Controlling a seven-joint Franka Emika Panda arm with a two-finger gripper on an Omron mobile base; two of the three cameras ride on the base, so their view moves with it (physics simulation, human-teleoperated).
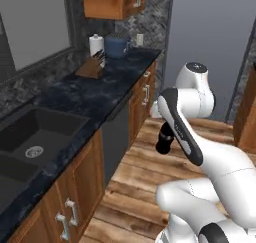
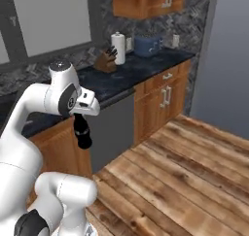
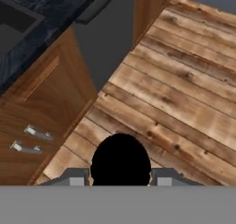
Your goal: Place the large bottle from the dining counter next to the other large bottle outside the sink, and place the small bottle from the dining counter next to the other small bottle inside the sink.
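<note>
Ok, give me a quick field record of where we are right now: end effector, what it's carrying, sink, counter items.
end effector: shut on a dark bottle, hanging above the wooden floor beside the cabinets
bottle: held upright, dark, no label legible
sink: double basin, to the arm's left, drain visible
counter: dark stone
counter items: knife block, paper towel roll, blue pot at the far end
dishwasher: grey panel under the counter

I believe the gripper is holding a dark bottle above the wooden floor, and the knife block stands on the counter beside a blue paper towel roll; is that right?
Nearly: the paper towel roll is white, as the right base view shows. The rest stands: the gripper holds the dark bottle above the wooden floor, and the knife block stands on the counter beside the roll.
</note>
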